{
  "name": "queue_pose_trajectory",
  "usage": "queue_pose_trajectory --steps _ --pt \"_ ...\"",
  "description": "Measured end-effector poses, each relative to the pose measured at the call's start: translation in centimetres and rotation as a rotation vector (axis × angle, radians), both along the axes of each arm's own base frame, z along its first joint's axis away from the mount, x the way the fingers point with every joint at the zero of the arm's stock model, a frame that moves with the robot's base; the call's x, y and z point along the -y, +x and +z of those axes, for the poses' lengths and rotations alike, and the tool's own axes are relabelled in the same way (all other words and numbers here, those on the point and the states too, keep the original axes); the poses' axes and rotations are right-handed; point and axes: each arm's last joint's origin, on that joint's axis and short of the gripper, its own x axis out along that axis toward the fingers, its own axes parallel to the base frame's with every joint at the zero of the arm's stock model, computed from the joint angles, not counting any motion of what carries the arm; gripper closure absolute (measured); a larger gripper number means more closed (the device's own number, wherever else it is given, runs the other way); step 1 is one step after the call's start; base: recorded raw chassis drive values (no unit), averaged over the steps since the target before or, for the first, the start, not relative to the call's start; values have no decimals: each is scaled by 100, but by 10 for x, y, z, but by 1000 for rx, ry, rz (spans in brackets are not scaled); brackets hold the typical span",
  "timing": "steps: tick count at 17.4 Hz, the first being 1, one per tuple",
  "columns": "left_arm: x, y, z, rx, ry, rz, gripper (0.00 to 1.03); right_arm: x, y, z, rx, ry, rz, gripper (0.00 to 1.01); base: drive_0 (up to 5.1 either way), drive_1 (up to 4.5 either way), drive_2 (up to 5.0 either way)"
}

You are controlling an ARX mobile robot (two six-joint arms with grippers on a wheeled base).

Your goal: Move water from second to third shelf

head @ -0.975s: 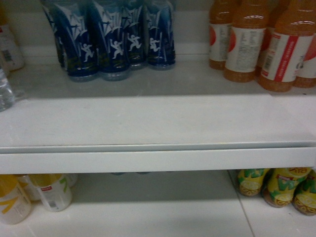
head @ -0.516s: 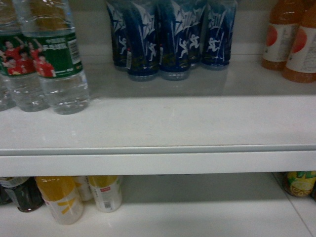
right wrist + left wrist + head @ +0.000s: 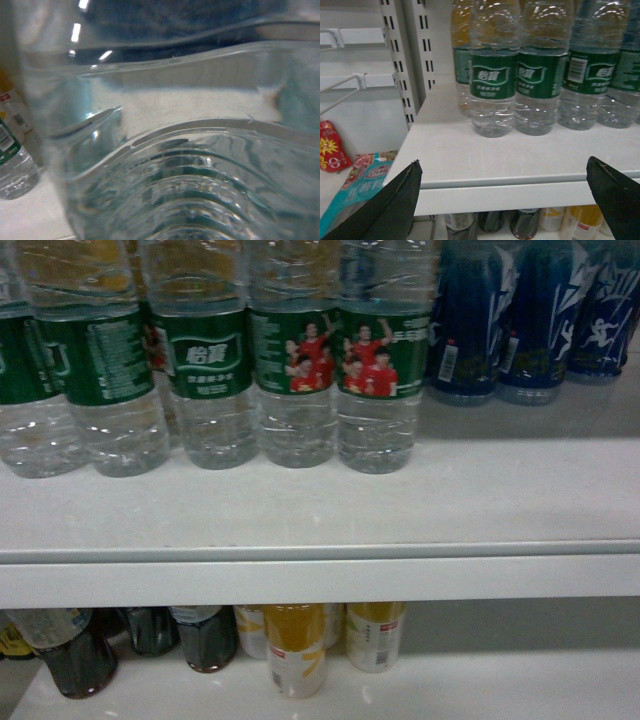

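A row of water bottles (image 3: 378, 390) with green labels stands on a white shelf (image 3: 320, 560) in the head view; neither gripper shows there. In the left wrist view the same kind of bottles (image 3: 492, 90) stand at the back of the shelf. My left gripper (image 3: 503, 167) hangs open in front of the shelf edge, with nothing between its black fingers (image 3: 400, 200). A clear ribbed water bottle (image 3: 190, 180) fills the right wrist view right at the jaws and hides the fingers; my right gripper appears shut on it.
Dark blue bottles (image 3: 520, 320) stand right of the water row. On the shelf below are dark drink bottles (image 3: 75, 650) and yellow ones (image 3: 295, 650). A slotted shelf upright (image 3: 407, 60) and snack bags (image 3: 365, 180) lie to the left.
The head view has swung left: the blue bottles slid to the far right and the green-labelled water row now fills the shelf. Orange bottles have left the view.
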Motion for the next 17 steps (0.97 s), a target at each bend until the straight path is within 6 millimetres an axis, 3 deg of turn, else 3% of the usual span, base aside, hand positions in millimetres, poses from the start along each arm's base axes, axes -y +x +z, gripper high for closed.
queue_pose_trajectory --steps 17 --pt "0 0 0 -2 0 1 5 0 0 0 -1 1 1 60 -486 255 255"
